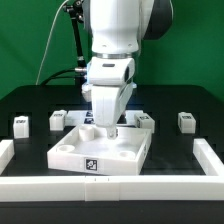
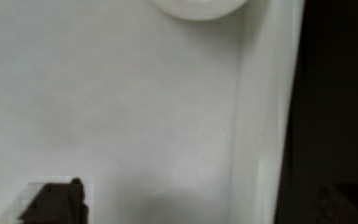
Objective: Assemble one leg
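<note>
The large white square tray-like piece [image 1: 100, 152] lies in the middle of the black table, a marker tag on its front wall. Several small white legs stand behind it: one at the far left [image 1: 22, 124], one [image 1: 58, 120] near the tray's back left corner, one [image 1: 146, 120] near its back right corner, one at the far right [image 1: 185, 121]. My gripper [image 1: 106, 126] is low over the tray's far part and holds nothing. In the wrist view the gripper [image 2: 197, 200] is open, its dark fingers [image 2: 55, 203] wide apart across the tray's edge [image 2: 265, 110]. A round socket [image 2: 197, 8] shows.
White raised rails border the table at the exterior view's left [image 1: 6, 152], right [image 1: 212, 158] and front [image 1: 100, 186]. A green wall and a black stand are behind the arm.
</note>
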Robot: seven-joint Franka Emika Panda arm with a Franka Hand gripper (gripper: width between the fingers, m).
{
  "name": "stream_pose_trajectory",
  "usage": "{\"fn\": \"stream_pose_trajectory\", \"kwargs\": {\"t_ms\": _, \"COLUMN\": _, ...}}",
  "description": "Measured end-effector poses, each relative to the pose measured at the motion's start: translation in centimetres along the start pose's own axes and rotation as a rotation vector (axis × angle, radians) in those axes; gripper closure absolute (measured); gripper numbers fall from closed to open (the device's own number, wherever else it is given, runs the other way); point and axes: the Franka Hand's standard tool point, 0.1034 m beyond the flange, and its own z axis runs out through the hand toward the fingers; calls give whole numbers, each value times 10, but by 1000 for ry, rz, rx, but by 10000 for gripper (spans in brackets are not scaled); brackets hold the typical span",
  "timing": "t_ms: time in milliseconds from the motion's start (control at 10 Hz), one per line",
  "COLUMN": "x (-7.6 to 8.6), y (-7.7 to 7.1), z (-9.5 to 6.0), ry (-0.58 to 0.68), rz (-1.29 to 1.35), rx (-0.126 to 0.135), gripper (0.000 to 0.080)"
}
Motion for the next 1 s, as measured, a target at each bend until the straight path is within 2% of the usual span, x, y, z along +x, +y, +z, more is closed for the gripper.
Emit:
{"fn": "stream_pose_trajectory", "kwargs": {"t_ms": 100, "x": 0, "y": -2, "z": 7, "ry": 4, "rz": 0, "rx": -3, "gripper": 150}}
{"fn": "stream_pose_trajectory", "kwargs": {"t_ms": 200, "x": 1, "y": -2, "z": 9, "ry": 11, "rz": 0, "rx": -17, "gripper": 150}}
{"fn": "stream_pose_trajectory", "kwargs": {"t_ms": 600, "x": 1, "y": -4, "z": 11, "ry": 10, "rz": 1, "rx": -12, "gripper": 150}}
{"fn": "stream_pose_trajectory", "kwargs": {"t_ms": 800, "x": 1, "y": -4, "z": 11, "ry": 10, "rz": 1, "rx": -11, "gripper": 400}}
{"fn": "stream_pose_trajectory", "kwargs": {"t_ms": 900, "x": 1, "y": -4, "z": 11, "ry": 10, "rz": 1, "rx": -11, "gripper": 400}}
{"fn": "stream_pose_trajectory", "kwargs": {"t_ms": 1000, "x": 1, "y": -4, "z": 11, "ry": 10, "rz": 1, "rx": -11, "gripper": 613}}
